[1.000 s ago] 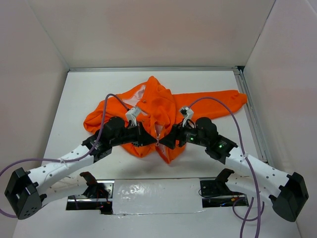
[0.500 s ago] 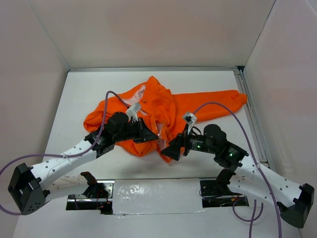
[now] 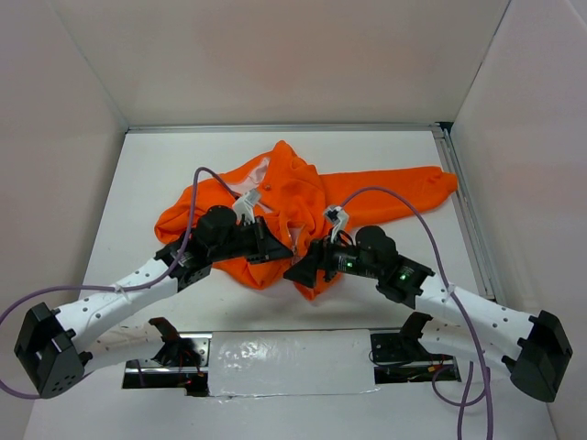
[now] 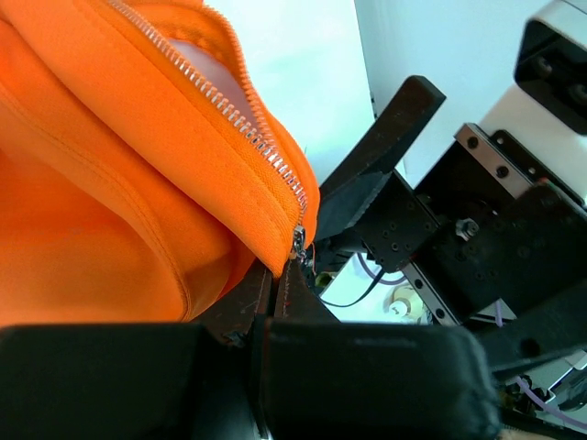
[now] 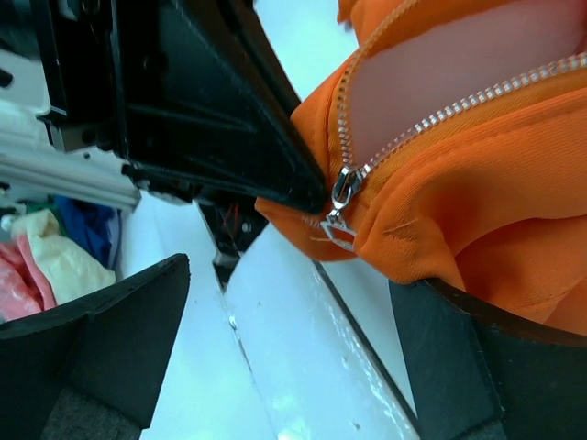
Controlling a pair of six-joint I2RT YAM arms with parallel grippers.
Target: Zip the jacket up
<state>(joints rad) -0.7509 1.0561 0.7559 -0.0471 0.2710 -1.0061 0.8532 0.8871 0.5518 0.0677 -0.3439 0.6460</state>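
Note:
The orange jacket [image 3: 303,197] lies crumpled mid-table, with one sleeve stretched to the right. My left gripper [image 3: 278,249] is shut on the jacket's bottom hem [image 4: 275,261], right below the metal zipper slider [image 4: 298,240]. The zipper teeth run open above it, over pale lining [image 4: 215,87]. My right gripper [image 3: 298,271] is open and empty, facing the left one. In the right wrist view its fingers [image 5: 101,348] spread wide on either side of the slider [image 5: 345,186] and its hanging pull tab [image 5: 337,227], touching neither. The left gripper [image 5: 211,119] shows there as a black block against the hem.
White walls enclose the table on three sides. A metal rail [image 3: 463,202] runs along the right edge. A taped plate [image 3: 284,353] lies between the arm bases at the near edge. Purple cables loop over both arms.
The right gripper drew back from the zipper toward the near edge, then came forward again to the slider, staying open. The left gripper shifted slightly away from the near edge, holding the hem.

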